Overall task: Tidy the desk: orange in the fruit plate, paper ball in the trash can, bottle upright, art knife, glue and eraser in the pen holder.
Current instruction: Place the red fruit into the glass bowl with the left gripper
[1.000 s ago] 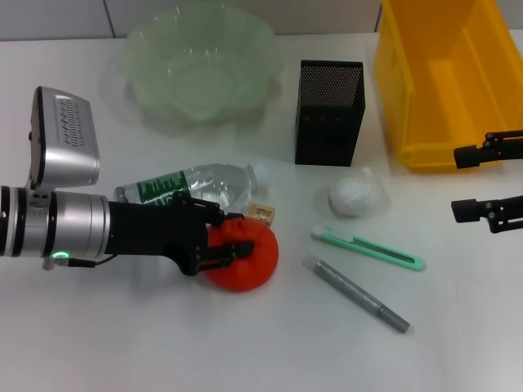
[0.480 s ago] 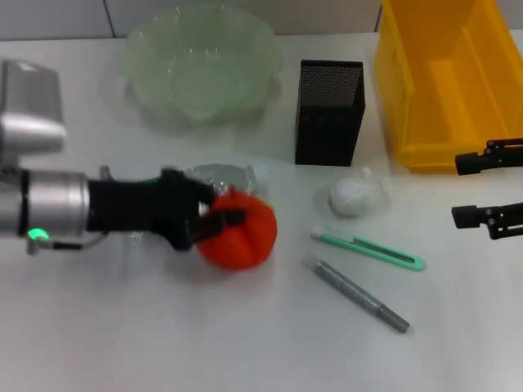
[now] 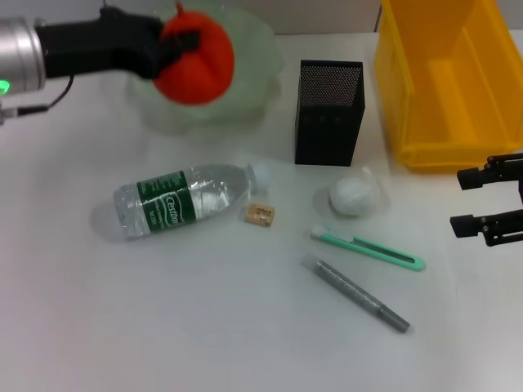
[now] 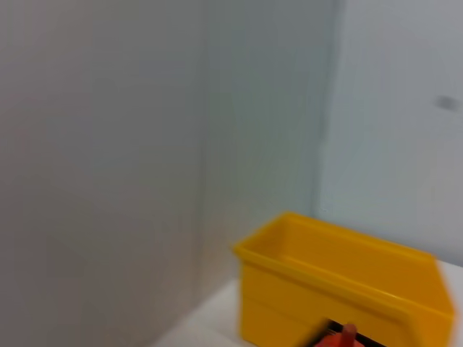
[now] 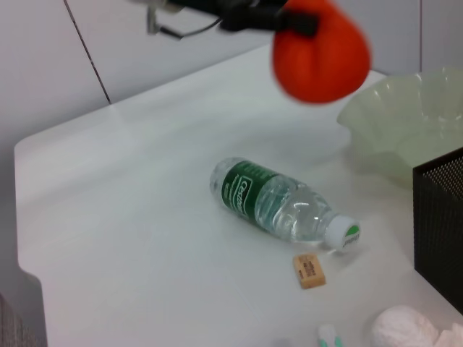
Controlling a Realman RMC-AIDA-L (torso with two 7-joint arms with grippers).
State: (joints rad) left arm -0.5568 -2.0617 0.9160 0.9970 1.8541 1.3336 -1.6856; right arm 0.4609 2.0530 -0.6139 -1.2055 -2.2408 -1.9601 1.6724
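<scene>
My left gripper (image 3: 181, 42) is shut on the orange (image 3: 196, 59) and holds it in the air over the pale green fruit plate (image 3: 245, 90) at the back left. The orange also shows in the right wrist view (image 5: 320, 54). The water bottle (image 3: 184, 198) lies on its side mid-table. A small tan eraser (image 3: 261, 215) lies beside its cap. The white paper ball (image 3: 355, 196), the green art knife (image 3: 368, 248) and the grey glue stick (image 3: 356, 293) lie in front of the black mesh pen holder (image 3: 328, 113). My right gripper (image 3: 485, 200) hovers open at the right edge.
A yellow bin (image 3: 445, 73) stands at the back right, next to the pen holder. It also shows in the left wrist view (image 4: 340, 285). The plate's rim (image 5: 391, 123) and the bottle (image 5: 278, 202) show in the right wrist view.
My left gripper has lifted the orange from the table beside the bottle and carried it back and up, over the fruit plate. The bottle and eraser are now uncovered. The right arm barely moved.
</scene>
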